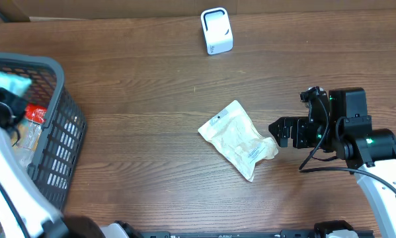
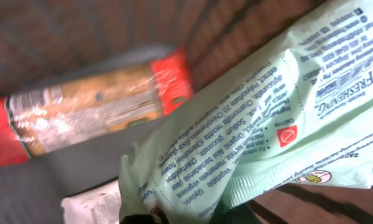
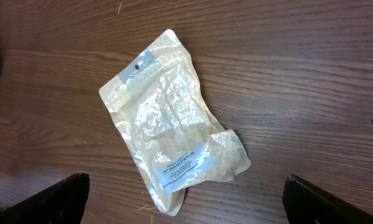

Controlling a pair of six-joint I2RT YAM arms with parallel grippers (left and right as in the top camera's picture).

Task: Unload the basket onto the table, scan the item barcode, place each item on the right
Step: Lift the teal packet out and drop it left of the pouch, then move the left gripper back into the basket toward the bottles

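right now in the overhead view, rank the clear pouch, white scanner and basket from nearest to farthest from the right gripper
From the right gripper:
1. clear pouch, right beside it, mid-table.
2. white scanner, at the table's far edge, near the centre.
3. basket, across the table at the left edge.

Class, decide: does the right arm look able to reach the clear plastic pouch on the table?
Probably yes: the open right pincer sits just beside the clear plastic pouch, with nothing between them.
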